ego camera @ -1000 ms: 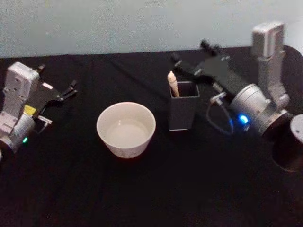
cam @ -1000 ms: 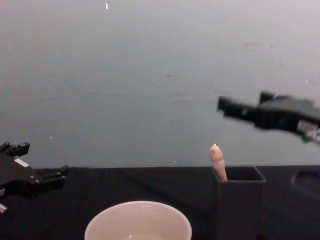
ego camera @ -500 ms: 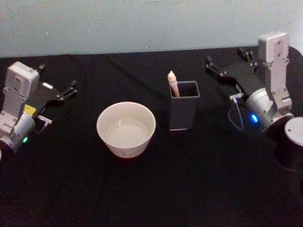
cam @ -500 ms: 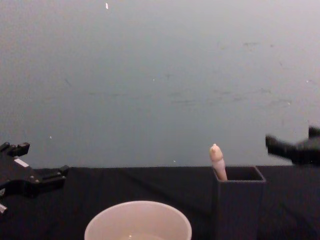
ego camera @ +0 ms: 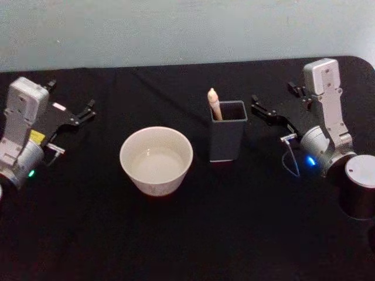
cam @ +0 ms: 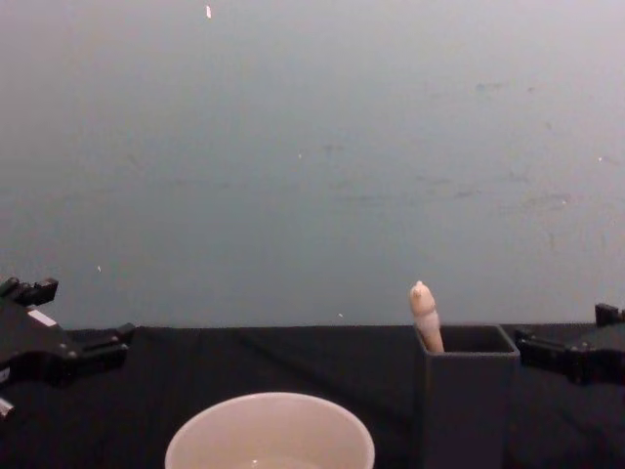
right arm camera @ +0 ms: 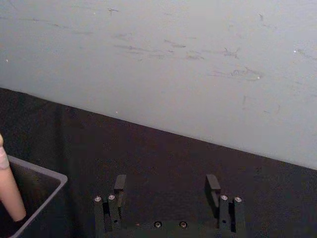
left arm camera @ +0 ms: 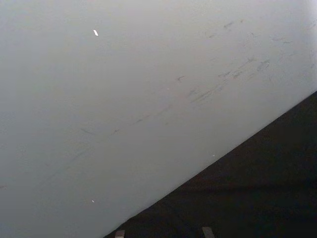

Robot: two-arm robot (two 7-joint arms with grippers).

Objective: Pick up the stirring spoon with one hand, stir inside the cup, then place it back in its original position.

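Black tabletop (ego camera: 193, 234), pale grey-blue wall (cam: 312, 147) behind, faint scuffs on the wall.

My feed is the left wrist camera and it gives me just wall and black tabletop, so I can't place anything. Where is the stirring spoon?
Observer: The slender spoon with the pale beige knob-tipped handle stands in the dark grey square holder box.
Operator: And the cup?
Observer: The wide cream-white round cup sits on the table at the holder's left, apart from it.
Operator: Is the right gripper on the spoon?
Observer: No. The right gripper is open and empty, off to the holder's right, touching nothing. The left gripper is parked open at the table's left edge.
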